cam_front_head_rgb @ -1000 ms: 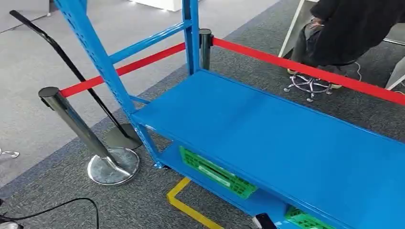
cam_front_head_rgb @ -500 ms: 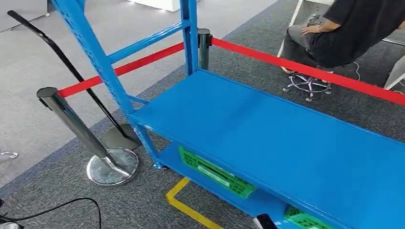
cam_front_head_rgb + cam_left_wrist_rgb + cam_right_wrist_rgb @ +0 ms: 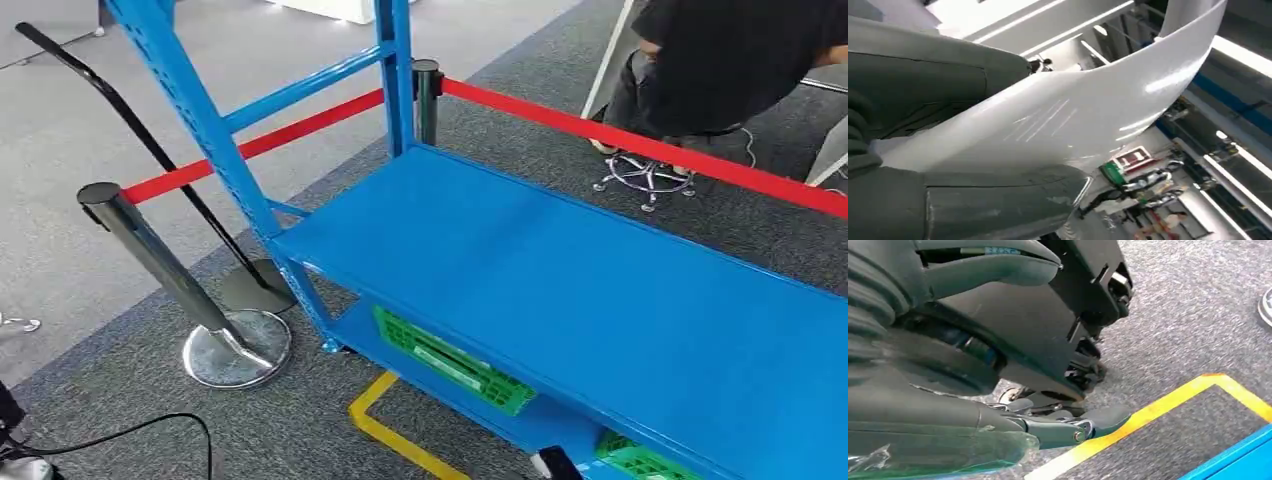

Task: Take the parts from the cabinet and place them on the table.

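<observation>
The blue cabinet (image 3: pixel 560 290) stands in front of me, its upper shelf bare. Two green crates (image 3: pixel 450 365) sit on the shelf below, the second (image 3: pixel 640 462) at the picture's lower edge; their contents are hidden. In the left wrist view my left hand (image 3: pixel 913 90) grips a long, curved, glossy white part (image 3: pixel 1088 115) between thumb and fingers. My right hand (image 3: pixel 923 425) hangs over the carpet with its fingers (image 3: pixel 1058 427) stretched out and its thumb (image 3: pixel 993 265) well apart. Nothing lies between them, though a clear, greenish film (image 3: pixel 938 457) runs along the fingers' outer side.
Red barrier tape (image 3: pixel 640 145) runs behind the cabinet between metal stanchions (image 3: pixel 150 255). A person (image 3: pixel 730 60) sits on a stool beyond the tape. Yellow floor tape (image 3: pixel 385 425) marks the carpet at the cabinet's foot, and a black cable (image 3: pixel 130 432) lies at lower left.
The seated person behind the tape has shifted about. The cabinet, crates and stanchions stand as before.
</observation>
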{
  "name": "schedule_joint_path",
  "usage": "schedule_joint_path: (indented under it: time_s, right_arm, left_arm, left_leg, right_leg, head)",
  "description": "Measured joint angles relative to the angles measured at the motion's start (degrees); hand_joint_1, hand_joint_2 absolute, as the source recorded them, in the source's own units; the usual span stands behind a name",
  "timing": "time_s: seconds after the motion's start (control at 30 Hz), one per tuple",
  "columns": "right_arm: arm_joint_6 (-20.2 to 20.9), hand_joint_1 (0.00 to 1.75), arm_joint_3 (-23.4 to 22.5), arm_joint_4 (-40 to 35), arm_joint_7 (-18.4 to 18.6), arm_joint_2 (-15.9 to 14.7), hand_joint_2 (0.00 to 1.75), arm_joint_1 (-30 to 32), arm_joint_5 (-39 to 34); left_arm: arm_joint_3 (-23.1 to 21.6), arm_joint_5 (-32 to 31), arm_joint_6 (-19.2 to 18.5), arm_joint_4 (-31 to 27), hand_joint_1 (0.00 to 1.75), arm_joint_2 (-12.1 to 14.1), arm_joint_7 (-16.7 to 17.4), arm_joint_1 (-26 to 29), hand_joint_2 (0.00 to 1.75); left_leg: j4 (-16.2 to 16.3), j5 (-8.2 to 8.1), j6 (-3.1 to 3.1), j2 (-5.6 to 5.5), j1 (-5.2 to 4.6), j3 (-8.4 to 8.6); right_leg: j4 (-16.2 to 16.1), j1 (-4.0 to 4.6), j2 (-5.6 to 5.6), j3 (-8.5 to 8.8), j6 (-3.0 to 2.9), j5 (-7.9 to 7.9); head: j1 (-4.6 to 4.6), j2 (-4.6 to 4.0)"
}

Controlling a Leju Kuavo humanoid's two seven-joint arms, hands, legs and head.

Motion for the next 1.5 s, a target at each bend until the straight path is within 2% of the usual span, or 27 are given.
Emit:
schedule_joint_path:
  time_s: [0.17, 0.27, 0.33, 0.43, 0.5, 0.53, 0.57, 0.67, 0.7, 0.73, 0.77, 0.83, 0.87, 0.9, 0.97, 1.0, 1.03, 1.07, 1.1, 1.17, 1.2, 1.23, 1.27, 1.33, 1.37, 1.4, 1.5]
  right_arm:
    - [0.3, 0.00, 0.0, 0.0, 0.5, -0.1, 1.75, -0.4, 0.5]
    - [0.4, 0.00, 0.0, 0.0, 0.8, -0.2, 1.75, -0.8, 0.5]
    - [0.4, 0.00, 0.0, 0.0, 0.9, -0.3, 1.75, -1.0, 0.5]
    - [0.3, 0.00, 0.0, 0.0, 0.9, -0.3, 1.75, -1.2, 1.0]
    - [0.4, 0.00, 0.0, 0.0, 1.2, -0.3, 1.75, -1.6, 1.6]
    - [0.4, 0.00, 0.0, -0.1, 1.3, -0.3, 1.75, -1.7, 1.9]
    - [0.5, 0.00, 0.0, -0.1, 1.4, -0.3, 1.75, -2.0, 2.1]
    - [0.6, 0.00, 0.0, -0.1, 1.5, -0.3, 1.75, -2.4, 2.1]
    - [0.6, 0.00, 0.0, -0.1, 1.5, -0.3, 1.75, -2.4, 2.1]
    - [0.6, 0.00, 0.0, -0.1, 1.5, -0.3, 1.75, -2.4, 2.1]
    - [0.6, 0.00, 0.0, -0.1, 1.4, -0.5, 1.75, -2.4, 2.1]
    - [0.5, 0.00, 0.0, -0.3, 0.8, -0.7, 1.75, -2.5, 2.1]
    - [0.5, 0.00, 0.0, -0.3, 0.7, -0.7, 1.75, -2.6, 2.1]
    - [0.4, 0.00, 0.0, -0.3, 0.5, -0.7, 1.75, -2.7, 2.1]
    - [0.4, 0.00, 0.0, -0.3, 0.4, -0.8, 1.75, -2.4, 2.1]
    - [0.4, 0.00, 0.0, -0.3, 0.4, -0.8, 1.75, -2.3, 2.4]
    - [0.4, 0.00, 0.1, -0.3, 0.5, -0.7, 1.75, -2.4, 2.7]
    - [0.4, 0.00, 0.3, -0.4, 0.8, -0.7, 1.75, -2.6, 3.1]
    - [0.3, 0.00, 0.4, -0.5, 1.2, -0.7, 1.75, -2.7, 3.4]
    - [0.2, 0.00, 0.5, -0.5, 1.7, -0.6, 1.75, -2.9, 3.6]
    - [0.1, 0.00, 0.6, -0.5, 1.7, -0.5, 1.75, -3.0, 3.7]
    - [0.1, 0.00, 0.7, -0.5, 1.8, -0.5, 1.75, -3.2, 3.7]
    - [0.0, 0.00, 0.7, -0.5, 1.8, -0.2, 1.75, -3.5, 3.7]
    - [-0.2, 0.00, 0.7, -0.6, 1.9, 0.1, 1.75, -4.1, 3.5]
    - [-0.3, 0.00, 0.7, -0.7, 1.9, 0.2, 1.75, -4.4, 3.5]
    - [-0.3, 0.00, 0.8, -0.7, 1.9, 0.3, 1.75, -4.5, 3.5]
    - [-0.3, 0.00, 0.8, -0.9, 2.0, 0.3, 1.75, -4.7, 3.5]
  left_arm:
    - [-1.2, -0.3, 0.0, 0.0, 1.75, 0.1, 0.0, -0.2, 1.75]
    - [-1.5, -0.3, 0.0, 0.0, 1.75, 0.1, 0.0, -0.3, 1.75]
    - [-1.7, -0.3, 0.0, 0.0, 1.75, 0.1, 0.0, -0.3, 1.75]
    - [-2.0, -0.3, 0.0, -0.2, 1.75, 0.2, 0.0, -0.3, 1.75]
    - [-2.3, -0.3, 0.0, -0.6, 1.75, 0.2, 0.0, -0.3, 1.75]
    - [-2.4, -0.3, 0.0, -0.7, 1.75, 0.1, 0.0, -0.3, 1.75]
    - [-2.6, -0.1, 0.0, -0.7, 1.75, 0.1, 0.0, -0.3, 1.75]
    - [-2.6, 0.0, 0.0, -0.7, 1.75, 0.1, 0.0, -0.1, 1.75]
    - [-2.6, 0.0, 0.0, -0.7, 1.75, 0.1, 0.0, 0.0, 1.75]
    - [-2.6, -0.1, 0.0, -0.7, 1.75, 0.1, 0.0, 0.1, 1.75]
    - [-2.6, -0.1, 0.0, -0.7, 1.75, 0.1, 0.0, 0.1, 1.75]
    - [-2.6, -0.1, 0.0, -0.7, 1.75, 0.1, 0.0, 0.1, 1.75]
    - [-2.6, -0.1, 0.0, -0.7, 1.75, 0.1, 0.0, 0.1, 1.75]
    - [-2.7, -0.2, 0.0, -0.7, 1.75, 0.2, 0.0, 0.1, 1.75]
    - [-2.7, -0.2, 0.0, -0.7, 1.75, 0.2, 0.0, 0.1, 1.75]
    - [-2.6, 0.0, 0.0, -0.7, 1.75, 0.2, 0.0, 0.1, 1.75]
    - [-2.5, 0.1, 0.0, -0.6, 1.75, 0.3, 0.0, 0.1, 1.75]
    - [-2.4, 0.7, 0.0, -0.6, 1.75, 0.3, 0.0, 0.1, 1.75]
    - [-2.3, 1.0, 0.0, -0.6, 1.75, 0.3, 0.0, 0.1, 1.75]
    - [-2.1, 1.4, 0.0, -0.6, 1.75, 0.3, 0.0, 0.2, 1.75]
    - [-1.9, 1.4, 0.0, -0.5, 1.75, 0.2, 0.0, 0.2, 1.75]
    - [-1.8, 1.5, 0.0, -0.4, 1.75, 0.2, 0.0, 0.2, 1.75]
    - [-1.6, 1.5, 0.0, -0.3, 1.75, 0.2, 0.0, 0.2, 1.75]
    - [-1.4, 1.5, 0.0, -0.3, 1.75, 0.3, 0.0, 0.3, 1.75]
    - [-1.3, 1.5, 0.0, -0.3, 1.75, 0.2, 0.0, 0.2, 1.75]
    - [-1.3, 1.4, 0.0, -0.3, 1.75, 0.2, 0.0, 0.2, 1.75]
    - [-1.0, 1.4, 0.0, -0.1, 1.75, 0.2, 0.0, 0.2, 1.75]
  left_leg:
    - [-0.3, 0.15, -0.29, 0.03, 0.23, 0.07]
    - [-0.4, 0.13, -1.50, 0.03, 0.45, 0.05]
    - [-0.4, 0.10, -1.55, 0.03, 0.45, 0.02]
    - [0.1, -0.14, -0.66, 0.04, 0.11, -0.21]
    - [-1.3, 0.55, -0.06, 0.09, 0.22, 0.32]
    - [-2.2, 1.02, -0.12, 0.37, 0.57, 0.87]
    - [-2.3, 1.12, 0.10, 0.39, 0.59, 0.88]
    - [-2.1, 1.07, 0.09, 0.26, 0.54, 0.59]
    - [-2.0, 1.07, 0.07, 0.16, 0.57, 0.56]
    - [-1.9, 0.99, -0.04, 0.09, 0.61, 0.56]
    - [-1.8, 0.88, -0.20, 0.03, 0.67, 0.56]
    - [-1.0, 0.42, -0.88, -0.37, 0.72, 0.51]
    - [-0.7, 0.16, -1.30, -0.40, 0.44, 0.26]
    - [-0.2, 0.01, -1.65, -0.52, 0.39, -0.06]
    - [-0.3, 0.31, -2.08, -0.56, 0.57, -0.18]
    - [-0.2, 0.24, -2.29, -0.73, 0.59, -0.38]
    - [0.4, -0.34, -2.48, -0.22, 0.67, -0.43]
    - [2.6, -2.01, -2.76, 1.17, 0.56, -1.49]
    - [6.6, -4.31, -2.97, 1.76, 0.67, -3.38]
    - [15.2, -7.92, -3.23, 2.15, 0.75, -7.60]
    - [17.3, -8.19, -3.31, 2.25, 0.77, -8.72]
    - [16.7, -7.06, -3.31, 2.37, 0.80, -8.50]
    - [14.0, -4.88, -3.25, 2.49, 0.86, -7.15]
    - [4.4, 0.09, -2.87, 3.15, 0.93, -2.01]
    - [1.8, -0.22, -2.71, 3.85, 0.78, -0.66]
    - [0.5, -0.69, -2.39, 3.77, 0.55, -0.20]
    - [0.9, -0.66, -1.65, 3.40, 0.37, -0.80]
  right_leg:
    - [0.1, 0.36, 0.06, -0.09, -0.36, -0.04]
    - [0.2, 0.52, 0.06, -0.18, -0.52, -0.07]
    - [0.2, 0.53, 0.05, -0.17, -0.64, -0.07]
    - [0.0, 0.10, 0.00, -0.14, -0.15, 0.16]
    - [-0.6, 0.25, 0.02, 0.20, 0.37, 0.30]
    - [0.3, 0.17, -0.38, -0.47, 0.42, -0.35]
    - [2.9, 0.18, -0.66, -1.71, 0.60, -2.34]
    - [15.9, -0.04, -0.76, -7.94, 1.28, -8.13]
    - [17.4, -0.05, -0.76, -8.74, 1.46, -7.97]
    - [15.8, -0.17, -0.78, -7.94, 1.60, -6.38]
    - [12.0, -0.30, -0.77, -6.05, 1.65, -4.02]
    - [1.5, -0.61, -0.49, -0.62, 1.71, 0.35]
    - [0.6, -0.30, 0.08, -0.26, 1.34, -1.10]
    - [0.4, -0.43, 0.11, 0.11, 0.36, -0.57]
    - [0.8, -0.11, 0.05, -0.16, -0.19, -0.46]
    - [0.8, -0.22, -0.20, -0.12, -0.61, -0.29]
    - [0.5, -0.51, -0.84, -0.11, -1.11, -0.06]
    - [0.5, -0.50, -1.07, -0.12, -1.40, -0.10]
    - [0.5, -0.45, -1.51, -0.16, -1.74, -0.17]
    - [0.6, -0.36, -2.60, -0.21, -1.91, -0.29]
    - [0.6, -0.35, -2.82, -0.22, -1.93, -0.32]
    - [0.6, -0.35, -3.32, -0.21, -1.89, -0.38]
    - [0.6, -0.35, -3.59, -0.17, -1.81, -0.42]
    - [0.6, -0.36, -3.94, 0.13, -1.56, -0.56]
    - [0.6, -0.16, -4.06, 0.12, -1.28, -0.64]
    - [1.0, 0.15, -4.04, -0.20, -0.89, -0.78]
    - [0.6, 0.03, -4.56, -0.13, 0.21, -0.49]
  head:
    - [0.00, 0.00]
    - [0.02, 0.00]
    - [0.04, 0.00]
    - [-0.02, 0.00]
    - [-0.05, 0.00]
    - [0.13, 0.00]
    - [0.28, 0.00]
    - [0.28, 0.00]
    - [0.28, 0.00]
    - [0.33, 0.00]
    - [0.28, 0.00]
    - [0.32, 0.00]
    - [0.33, 0.00]
    - [0.13, 0.00]
    - [0.15, 0.00]
    - [0.24, 0.00]
    - [0.19, 0.00]
    - [-0.22, 0.00]
    - [-0.42, 0.00]
    - [-0.42, 0.00]
    - [-0.37, 0.00]
    - [-0.37, 0.00]
    - [-0.37, 0.00]
    - [-0.42, 0.00]
    - [-0.37, 0.00]
    - [-0.48, 0.00]
    - [-0.35, 0.00]
